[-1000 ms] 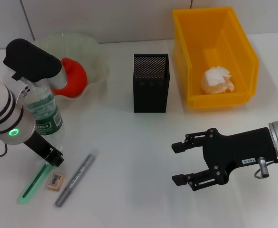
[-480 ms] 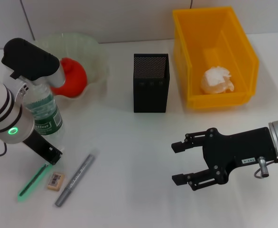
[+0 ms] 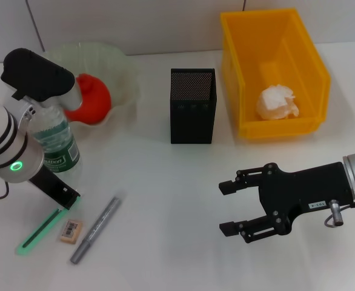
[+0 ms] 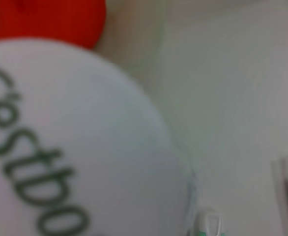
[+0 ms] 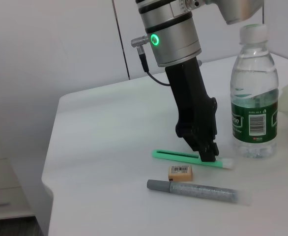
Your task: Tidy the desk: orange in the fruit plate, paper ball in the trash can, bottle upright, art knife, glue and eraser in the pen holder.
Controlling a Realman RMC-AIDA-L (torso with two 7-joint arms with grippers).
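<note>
My left gripper (image 3: 66,200) reaches down to the table and is shut on the far end of the green art knife (image 3: 39,230), which lies flat; the right wrist view shows the same left gripper (image 5: 208,153) on the art knife (image 5: 183,156). The tan eraser (image 3: 70,230) and the grey glue stick (image 3: 96,229) lie just beside the knife. The bottle (image 3: 56,144) stands upright behind my left arm. The orange (image 3: 90,99) rests in the fruit plate (image 3: 122,73). The paper ball (image 3: 277,103) sits in the yellow trash can (image 3: 232,73). My right gripper (image 3: 227,208) hovers open at the right.
The black mesh pen holder (image 3: 192,106) stands at the table's middle, between the fruit plate and the trash can. Bare white table lies between the pen holder and both grippers. In the left wrist view the bottle (image 4: 60,147) fills most of the picture.
The art knife's near end has swung left and slightly back as my left gripper closed. The right arm has not moved.
</note>
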